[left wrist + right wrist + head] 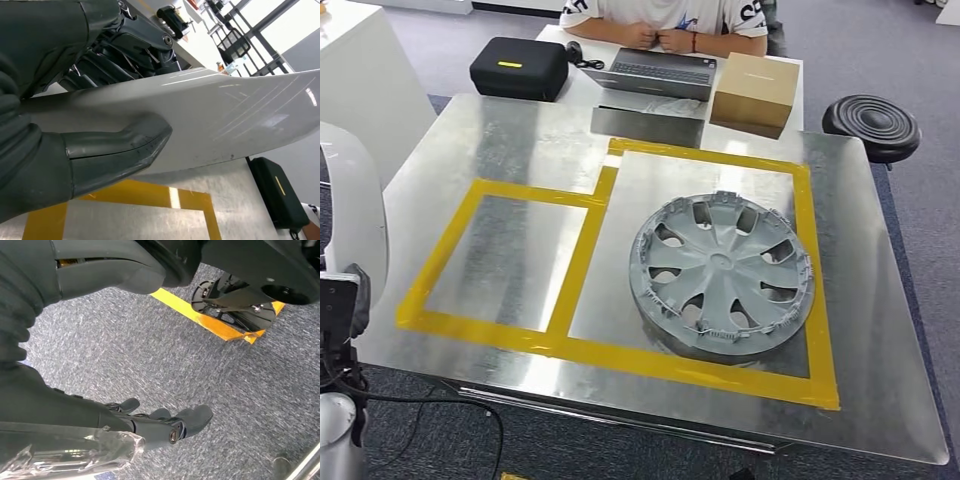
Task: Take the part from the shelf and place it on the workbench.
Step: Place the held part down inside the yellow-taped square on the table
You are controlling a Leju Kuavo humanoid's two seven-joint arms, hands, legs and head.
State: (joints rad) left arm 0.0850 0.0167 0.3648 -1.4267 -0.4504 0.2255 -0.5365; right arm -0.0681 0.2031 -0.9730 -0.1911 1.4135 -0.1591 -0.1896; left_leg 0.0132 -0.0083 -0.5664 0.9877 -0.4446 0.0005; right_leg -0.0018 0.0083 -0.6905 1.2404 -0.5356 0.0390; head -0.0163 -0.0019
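The left hand (86, 125) grips a long, glossy white curved panel of moulded plastic (226, 115), the thick grey thumb (124, 150) lying along its underside and the darker fingers (124, 45) folded over the other face, so the part is clamped between them. In the head view the same white panel (354, 210) shows beside the left edge of the shiny sheet-metal workbench (509, 130), not yet over it. Taking the smaller yellow-taped rectangle (441, 260) as the landmark: the left wrist view shows a taped yellow corner (196, 200) on bare metal directly under the panel, so the hand and part appear to hang just outside or over that rectangle's near left side. The panel's long axis runs away from the hand, roughly out toward the black zipped case (279, 195), which lies beyond the rectangle. My reading is that the placing move calls for a short carry inward from the left, and the left arm is plainly the nearer one.

The right hand (162, 425) hangs low over grey carpet, fingers stretched out and loosely apart, holding nothing; crinkled clear film (75, 455) sits along the arm behind it. To the right of the landmark, inside the larger taped frame, lies a grey plastic wheel cover (721, 272), well apart from the panel
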